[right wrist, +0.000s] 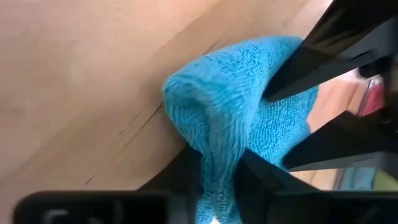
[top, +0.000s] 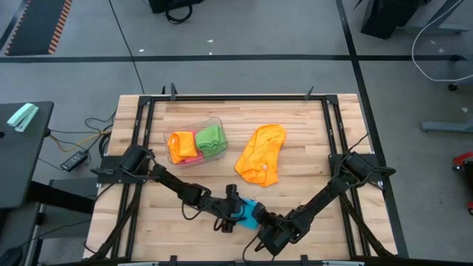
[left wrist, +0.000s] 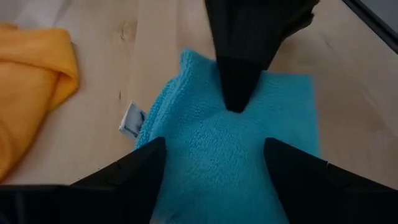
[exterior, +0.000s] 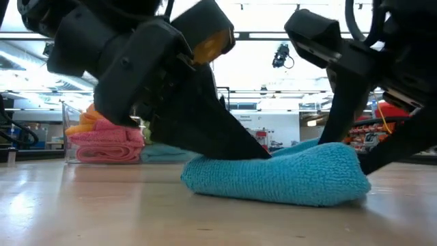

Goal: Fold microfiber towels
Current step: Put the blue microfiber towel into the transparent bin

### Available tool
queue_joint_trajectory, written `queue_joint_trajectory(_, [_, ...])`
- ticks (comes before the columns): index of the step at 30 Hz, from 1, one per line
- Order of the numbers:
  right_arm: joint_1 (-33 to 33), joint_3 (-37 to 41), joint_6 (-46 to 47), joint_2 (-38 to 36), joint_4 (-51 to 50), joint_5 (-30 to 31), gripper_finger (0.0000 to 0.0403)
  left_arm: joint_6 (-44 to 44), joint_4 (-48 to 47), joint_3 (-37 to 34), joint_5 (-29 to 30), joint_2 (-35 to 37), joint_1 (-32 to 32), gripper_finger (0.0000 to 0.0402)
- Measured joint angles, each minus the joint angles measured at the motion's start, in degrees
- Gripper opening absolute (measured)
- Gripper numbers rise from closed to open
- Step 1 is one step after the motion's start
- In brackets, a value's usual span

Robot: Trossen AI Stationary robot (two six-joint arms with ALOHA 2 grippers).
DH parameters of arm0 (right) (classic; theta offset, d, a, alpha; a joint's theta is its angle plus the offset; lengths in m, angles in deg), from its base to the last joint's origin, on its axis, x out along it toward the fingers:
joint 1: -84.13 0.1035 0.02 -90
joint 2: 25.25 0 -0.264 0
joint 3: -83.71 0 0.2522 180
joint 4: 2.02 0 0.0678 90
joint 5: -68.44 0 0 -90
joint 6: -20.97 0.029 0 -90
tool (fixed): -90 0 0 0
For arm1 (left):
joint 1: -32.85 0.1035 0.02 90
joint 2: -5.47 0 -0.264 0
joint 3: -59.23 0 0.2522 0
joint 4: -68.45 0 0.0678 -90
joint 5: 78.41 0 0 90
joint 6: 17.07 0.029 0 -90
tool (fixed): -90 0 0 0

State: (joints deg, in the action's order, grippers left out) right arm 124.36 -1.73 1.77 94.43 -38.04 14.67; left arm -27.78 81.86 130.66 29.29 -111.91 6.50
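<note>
— Where are your pincers on the desk (top: 310, 140)?

— My right pincer (right wrist: 217, 168) is clenched on a raised fold of the blue towel (top: 250, 214), the cloth bunched between my two fingers. My left pincer (left wrist: 214, 155) stands released, fingers spread wide and pressing down on the same towel from the opposite side.

— And your arms?

— Both reach low from the desk's side edges and meet at its near edge, wrists angled down to the wood.

— The other towels?

— Beyond my pincers an orange towel (top: 261, 154) lies crumpled. Farther off, past my left pincer, a clear tub (top: 216, 122) holds folded orange, green and pink ones.
</note>
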Motion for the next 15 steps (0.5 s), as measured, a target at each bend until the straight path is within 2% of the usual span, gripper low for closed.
queue_joint_trajectory(3, [0.01,0.02,2.03,0.00,0.10,-0.04,0.0045,2.27,-1.73,-0.09,0.05,2.53,-1.31,0.0282])
queue_joint_trajectory(10, [0.01,0.09,6.39,-0.84,0.26,0.36,0.0041,12.67,-1.98,-0.02,0.49,4.26,-5.85,0.0282])
queue_joint_trajectory(15, [-0.22,0.13,11.45,-4.75,-1.05,-0.69,0.0040,19.90,-1.94,-0.02,7.99,4.26,-8.27,0.0282])
